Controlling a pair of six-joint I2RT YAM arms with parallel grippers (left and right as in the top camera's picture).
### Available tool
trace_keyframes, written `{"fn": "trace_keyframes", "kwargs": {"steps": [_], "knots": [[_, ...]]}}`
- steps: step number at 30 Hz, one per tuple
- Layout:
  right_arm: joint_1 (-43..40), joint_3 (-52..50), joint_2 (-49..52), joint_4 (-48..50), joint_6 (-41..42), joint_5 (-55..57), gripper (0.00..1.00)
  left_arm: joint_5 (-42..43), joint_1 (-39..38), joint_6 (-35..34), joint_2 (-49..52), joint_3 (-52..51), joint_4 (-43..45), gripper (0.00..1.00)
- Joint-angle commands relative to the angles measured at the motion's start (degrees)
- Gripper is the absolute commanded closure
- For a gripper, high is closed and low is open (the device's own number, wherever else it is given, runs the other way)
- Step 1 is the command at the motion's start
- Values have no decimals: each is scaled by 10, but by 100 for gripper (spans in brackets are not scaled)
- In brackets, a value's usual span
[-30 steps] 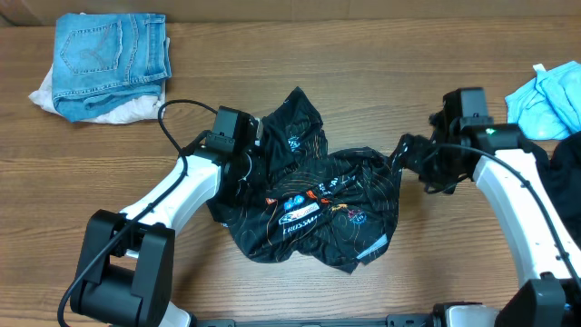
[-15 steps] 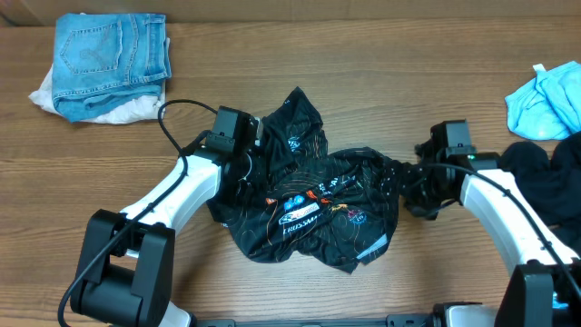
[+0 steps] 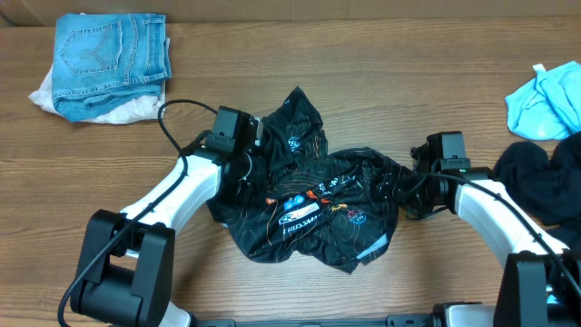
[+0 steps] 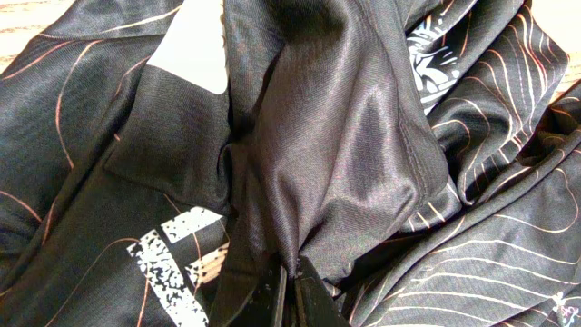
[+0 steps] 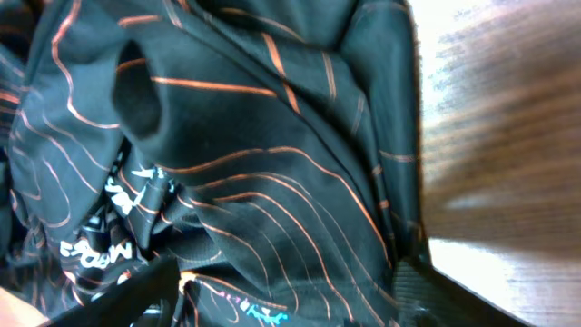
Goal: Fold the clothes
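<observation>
Right fingers (image 5: 447, 296): spread wide, moved in leftward to the right edge of the jersey (image 3: 313, 195), cloth between them.
Left fingers (image 4: 310, 302): unmoved, pinched tight on a jersey fold.
Jersey: crumpled heap, middle of desk (image 3: 363, 73); black, tan contour lines, white lettering.

On my table (image 3: 363, 54): one black jersey (image 3: 313, 204) with tan lines; one plain black garment (image 3: 545, 177); one pair of folded blue jeans (image 3: 111, 50); one white cloth (image 3: 43, 94); one light blue cloth (image 3: 545, 100). My own claws, two: left claw (image 4: 292, 282), right claw (image 5: 286, 295).
</observation>
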Motion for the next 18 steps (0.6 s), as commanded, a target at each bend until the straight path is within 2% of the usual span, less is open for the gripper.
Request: {"fn": "trace_keyframes", "kwargs": {"steps": [1, 5, 6, 9, 10, 15, 18], "knots": [[0, -5, 19, 9, -1, -7, 27, -5, 0, -5, 5, 14, 3, 96], [0, -5, 40, 9, -1, -7, 40, -5, 0, -5, 5, 14, 2, 96], [0, -5, 43, 9, 0, -7, 46, -5, 0, -5, 5, 14, 3, 96], [0, -5, 45, 11, -1, -7, 74, -5, 0, -5, 5, 14, 3, 96], [0, -4, 45, 14, 0, -7, 96, -5, 0, -5, 5, 14, 3, 96], [-1, 13, 44, 6, 0, 0, 96, 12, 0, 1, -7, 28, -3, 96], [-1, 52, 39, -32, -1, 9, 96, 12, 0, 15, -35, 61, -38, 96]]}}
